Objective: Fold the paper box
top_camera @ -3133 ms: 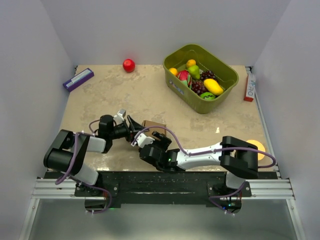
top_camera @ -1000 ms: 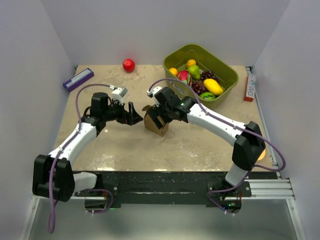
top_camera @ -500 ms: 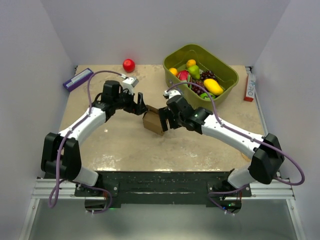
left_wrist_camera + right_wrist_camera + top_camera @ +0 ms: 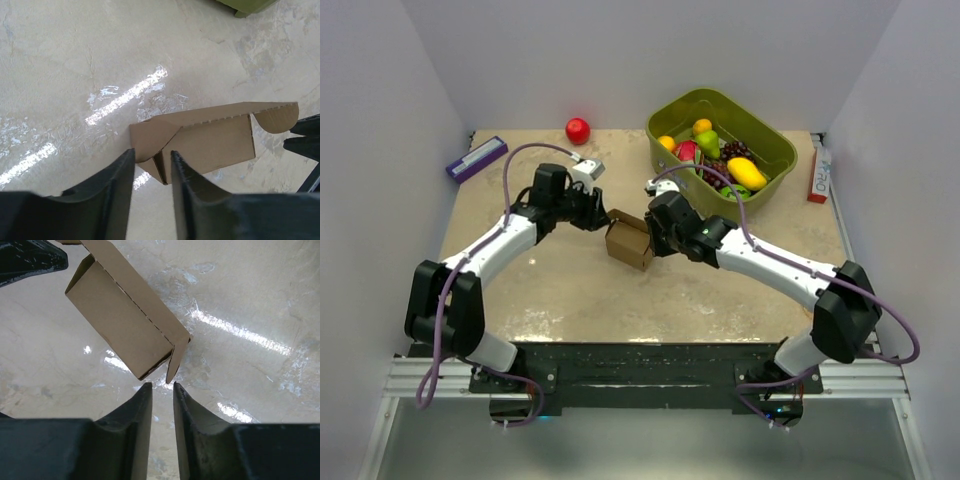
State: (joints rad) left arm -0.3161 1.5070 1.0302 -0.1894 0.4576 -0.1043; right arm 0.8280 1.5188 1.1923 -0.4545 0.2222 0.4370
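Paper box (image 4: pixel 628 243) is the aim of both arms, which reach from their bases at the near edge of the desk (image 4: pixel 570 290) and meet over its middle, one at each side of the box. I think this placing lets one arm steady the box while the other pushes a flap. The box rests on the desk, its body already formed, but a long lid flap and small end flaps stand loose, so the folding seems not finished. The left end effector (image 4: pixel 152 152) has its fingers a little apart, with a loose corner of the box showing in the gap. They do not seem to press on it, probably they are lining up to pinch or push this flap. The right end effector (image 4: pixel 161 385) has its fingers almost together, nothing is between them, and it points at the small end flap just in front. Such narrow tips suit poking a flap inward. Farther back are the green bin (image 4: pixel 690 190) with toy fruit, the red ball (image 4: pixel 578 130), the purple-and-white box (image 4: pixel 477 158) and the red-and-white slim box (image 4: pixel 818 175), all well apart from the work.
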